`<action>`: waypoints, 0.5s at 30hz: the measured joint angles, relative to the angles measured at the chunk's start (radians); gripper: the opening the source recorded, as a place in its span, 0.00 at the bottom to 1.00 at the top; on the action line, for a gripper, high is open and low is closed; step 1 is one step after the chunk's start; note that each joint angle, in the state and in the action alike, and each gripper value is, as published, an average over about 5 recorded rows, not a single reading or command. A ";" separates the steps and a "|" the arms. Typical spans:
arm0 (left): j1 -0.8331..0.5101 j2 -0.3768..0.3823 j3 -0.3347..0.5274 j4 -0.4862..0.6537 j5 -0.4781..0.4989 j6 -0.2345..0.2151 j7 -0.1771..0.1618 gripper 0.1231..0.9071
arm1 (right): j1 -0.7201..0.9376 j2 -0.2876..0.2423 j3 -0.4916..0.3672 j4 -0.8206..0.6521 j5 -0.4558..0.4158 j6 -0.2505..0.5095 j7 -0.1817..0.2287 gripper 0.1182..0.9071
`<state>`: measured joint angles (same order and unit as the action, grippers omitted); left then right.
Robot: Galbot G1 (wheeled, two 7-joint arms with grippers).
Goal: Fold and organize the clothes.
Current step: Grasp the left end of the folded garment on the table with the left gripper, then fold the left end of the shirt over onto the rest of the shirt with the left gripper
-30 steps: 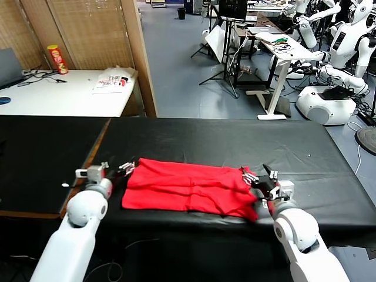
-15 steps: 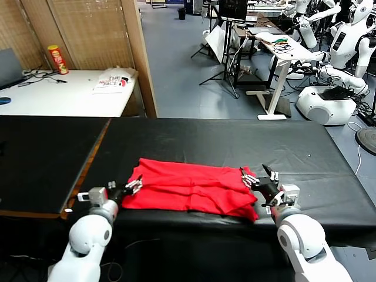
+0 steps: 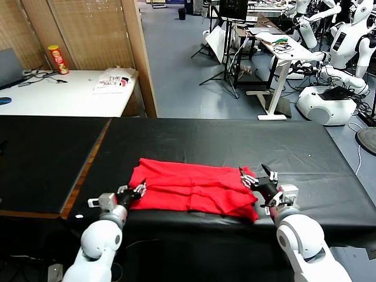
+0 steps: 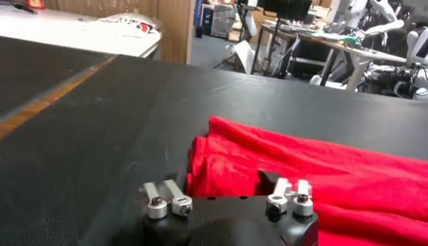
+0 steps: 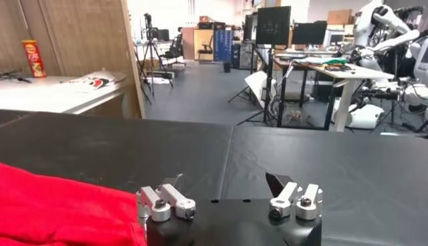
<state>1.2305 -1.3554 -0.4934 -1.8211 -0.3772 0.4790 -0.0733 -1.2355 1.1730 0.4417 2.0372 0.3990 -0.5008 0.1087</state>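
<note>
Head view shows the shirt (image 3: 191, 192) already folded into a long band on the desk (image 3: 235, 141) between the left fingers (image 3: 139, 190), narrowed at its corner, and the wide right fingers (image 3: 257, 176); cross-folds remain.

Against the earlier head-view pictures, the left gripper (image 3: 136, 192) sits lower in the frame and farther toward the centre: a second ago it was at the upper left corner of the bright red cotton T-shirt (image 3: 194, 188), and now it is at the shirt's lower left corner, its white arm pulled down toward the bottom edge of the picture. Its fingers stand closer together than before, at the cloth's edge. The shirt's left side has changed too: the lower left corner no longer spreads outward, and the left edge is drawn in and bunched.
</note>
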 joint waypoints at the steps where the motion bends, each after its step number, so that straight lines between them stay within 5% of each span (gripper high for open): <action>1: 0.000 0.001 0.000 0.000 0.005 -0.001 0.000 0.20 | 0.000 0.002 -0.001 0.000 -0.003 0.000 0.000 0.86; 4: 0.000 0.009 0.000 -0.001 0.032 -0.009 0.004 0.06 | -0.002 0.006 -0.002 0.003 -0.009 0.000 -0.001 0.86; 10: 0.004 0.055 -0.006 -0.010 0.131 -0.045 0.008 0.05 | -0.007 0.003 0.009 0.010 -0.009 0.000 -0.001 0.86; 15: 0.008 0.164 -0.035 0.006 0.225 -0.096 0.009 0.05 | -0.009 0.012 0.008 0.010 -0.011 0.001 0.000 0.86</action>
<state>1.2380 -1.1910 -0.5289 -1.8155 -0.1523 0.3831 -0.0641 -1.2449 1.1845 0.4500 2.0472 0.3878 -0.4997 0.1084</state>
